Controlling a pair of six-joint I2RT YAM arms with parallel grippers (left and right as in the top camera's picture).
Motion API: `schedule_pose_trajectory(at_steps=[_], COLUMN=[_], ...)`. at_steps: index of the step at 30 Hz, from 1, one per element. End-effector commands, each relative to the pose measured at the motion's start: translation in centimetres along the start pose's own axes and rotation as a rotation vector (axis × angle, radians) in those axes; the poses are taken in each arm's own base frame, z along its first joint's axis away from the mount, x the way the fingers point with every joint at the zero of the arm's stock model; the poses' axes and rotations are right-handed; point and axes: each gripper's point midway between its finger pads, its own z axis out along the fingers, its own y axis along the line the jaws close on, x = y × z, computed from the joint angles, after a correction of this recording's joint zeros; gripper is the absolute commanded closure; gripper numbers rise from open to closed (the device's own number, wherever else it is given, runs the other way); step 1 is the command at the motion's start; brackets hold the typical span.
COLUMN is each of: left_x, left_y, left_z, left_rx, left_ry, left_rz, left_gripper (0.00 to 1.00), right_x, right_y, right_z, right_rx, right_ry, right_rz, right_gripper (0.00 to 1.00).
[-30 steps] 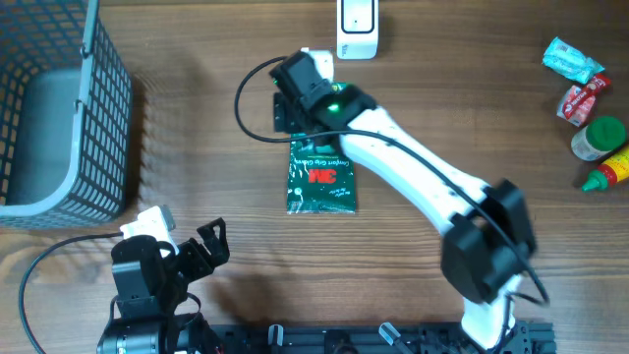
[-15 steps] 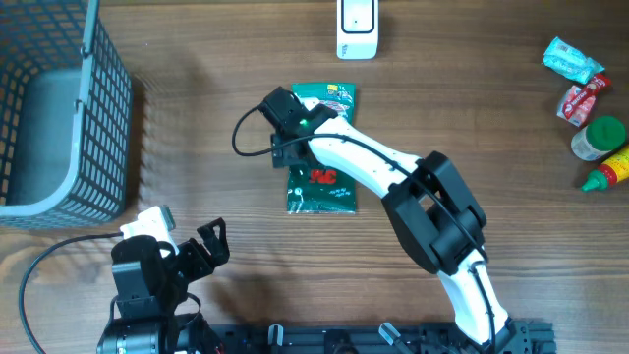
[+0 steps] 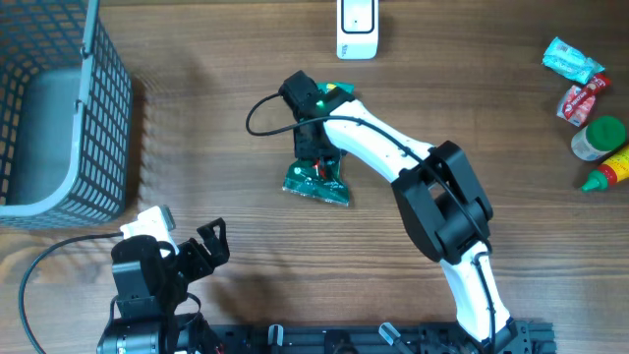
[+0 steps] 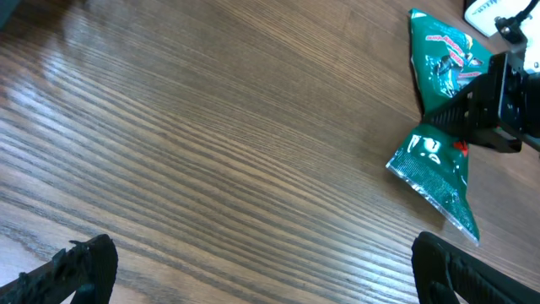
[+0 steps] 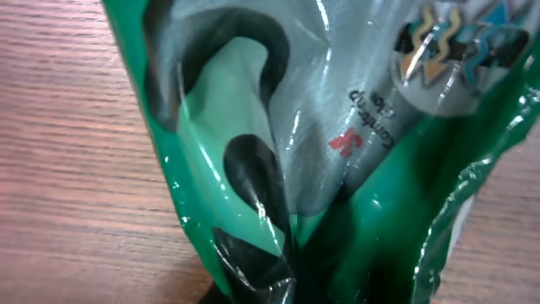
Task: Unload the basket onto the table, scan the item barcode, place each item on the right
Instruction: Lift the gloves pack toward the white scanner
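Note:
The item is a green plastic packet [image 3: 319, 184] with red and white print, lying mid-table and pinched together at its middle. My right gripper [image 3: 316, 157] is shut on that pinched middle, reaching in from the right. In the right wrist view the crumpled green film [image 5: 354, 152] fills the frame and hides my fingertips. The left wrist view shows the packet [image 4: 439, 165] at the far right, with the right gripper's black body [image 4: 498, 101] on it. A white barcode scanner [image 3: 357, 29] stands at the table's far edge. My left gripper [image 3: 201, 246] rests open at the near left, holding nothing.
A grey wire basket [image 3: 108, 128] occupies the far left. Several small groceries, among them a green-capped bottle [image 3: 601, 133] and wrapped snacks [image 3: 575, 61], sit at the far right edge. A black cable [image 3: 265, 116] loops beside the right wrist.
The right gripper came back over the packet's middle and closed on it; the flat packet is now bunched and narrower. The left arm has stayed still.

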Motion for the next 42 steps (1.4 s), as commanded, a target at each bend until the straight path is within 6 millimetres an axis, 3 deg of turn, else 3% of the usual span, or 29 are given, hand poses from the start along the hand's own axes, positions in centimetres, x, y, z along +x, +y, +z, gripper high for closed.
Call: schedule_pose_trajectory(at_steps=[1,5,8,11,14,19,22,23,25,28,31,33,36,37,42], left_x=[0.0,0.0,0.0,0.0,0.0,0.0,0.0,0.0,0.0,0.0,0.0,0.0,0.0,0.0,0.0], left_y=[0.3,0.3,0.3,0.3,0.3,0.3,0.3,0.3,0.3,0.3,0.3,0.3,0.3,0.3,0.3], left_z=[0.1,0.1,0.1,0.1,0.1,0.1,0.1,0.1,0.1,0.1,0.1,0.1,0.1,0.1,0.1], left_rx=[-0.012,-0.012,-0.013,-0.013,-0.012,-0.012,-0.012,-0.012,-0.012,-0.013,-0.012,-0.012,-0.012,-0.012,-0.013], left_ry=[-0.007,-0.007,-0.007,-0.007,-0.007,-0.007,-0.007,-0.007,-0.007,-0.007,-0.007,-0.007,-0.007,-0.007,-0.007], left_rz=[0.008,0.008,0.008,0.008,0.008,0.008,0.008,0.008,0.008,0.008,0.008,0.008,0.008,0.008,0.008], left_gripper=[0.0,0.0,0.0,0.0,0.0,0.0,0.0,0.0,0.0,0.0,0.0,0.0,0.0,0.0,0.0], right_x=[5.3,5.2,5.3,5.3,5.0,5.1,5.1,5.0,4.6,3.3,2.2,1.5,0.2,-0.4,-2.2], right_y=[0.3,2.3,5.0,6.5,6.4,6.5,7.4,7.5,6.9,2.9,-0.2,-1.7,-3.2,-3.5,-1.8], right_z=[4.2,0.0,-5.7,-10.7,-12.7,-13.8,-16.1,-16.0,-13.8,-7.5,-4.7,-3.8,-3.2,-3.2,-5.5], right_rx=[-0.097,-0.322,-0.658,-0.951,-1.067,-1.135,-1.291,-1.287,-1.163,-0.709,-0.435,-0.319,-0.182,-0.157,-0.221], right_ry=[0.237,0.259,0.264,0.26,0.274,0.294,0.267,0.258,0.217,0.175,0.155,0.123,0.071,0.05,-0.017], right_rz=[-0.128,-0.269,-0.364,-0.391,-0.348,-0.322,-0.355,-0.364,-0.414,-0.429,-0.376,-0.39,-0.388,-0.344,-0.282], right_gripper=[0.96,0.96,0.96,0.96,0.96,0.95,0.96,0.96,0.96,0.96,0.96,0.94,0.51,0.45,0.37])
